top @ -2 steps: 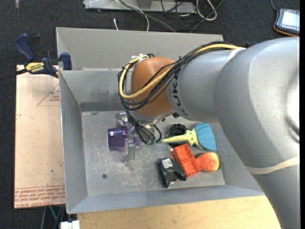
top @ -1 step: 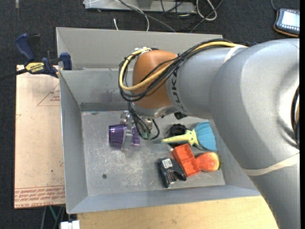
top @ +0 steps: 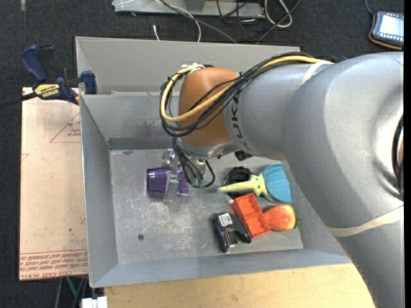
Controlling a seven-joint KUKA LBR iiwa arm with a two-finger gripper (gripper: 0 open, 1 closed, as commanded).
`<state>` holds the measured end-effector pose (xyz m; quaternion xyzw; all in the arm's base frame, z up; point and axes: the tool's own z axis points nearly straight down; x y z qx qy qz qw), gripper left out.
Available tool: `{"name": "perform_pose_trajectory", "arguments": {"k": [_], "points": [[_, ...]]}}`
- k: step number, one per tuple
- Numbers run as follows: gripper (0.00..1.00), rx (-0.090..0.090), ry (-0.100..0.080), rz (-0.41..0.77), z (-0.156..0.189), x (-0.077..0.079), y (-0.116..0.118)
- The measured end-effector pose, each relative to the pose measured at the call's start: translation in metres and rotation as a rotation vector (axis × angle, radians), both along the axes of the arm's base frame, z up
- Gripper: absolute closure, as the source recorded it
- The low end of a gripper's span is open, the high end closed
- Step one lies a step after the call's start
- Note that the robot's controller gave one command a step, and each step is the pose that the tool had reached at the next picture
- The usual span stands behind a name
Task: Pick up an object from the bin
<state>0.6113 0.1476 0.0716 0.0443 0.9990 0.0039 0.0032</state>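
My gripper (top: 174,176) is down on the bin floor left of centre, under the orange-covered wrist. It stands right at a small purple object (top: 156,182), whose larger part shows to the gripper's left, while a smaller purple piece shows just to its right. The gripper's metal parts overlap the middle of this purple thing and hide it there. To the right lies a teal brush with a yellow-green pointed handle (top: 273,183), apart from the gripper.
At the front right lie an orange block (top: 249,214), an orange-yellow round fruit-like thing (top: 281,218) and a small black device (top: 227,231). A dark item (top: 239,174) lies by the brush handle. The arm covers the bin's right rear.
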Motion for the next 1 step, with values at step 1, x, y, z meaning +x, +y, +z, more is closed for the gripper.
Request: {"name": "perform_pose_trajectory", "arguments": {"k": [1], "points": [[1.0, 0.0, 0.0, 0.0, 0.0065, -0.0002, -0.0001]]}}
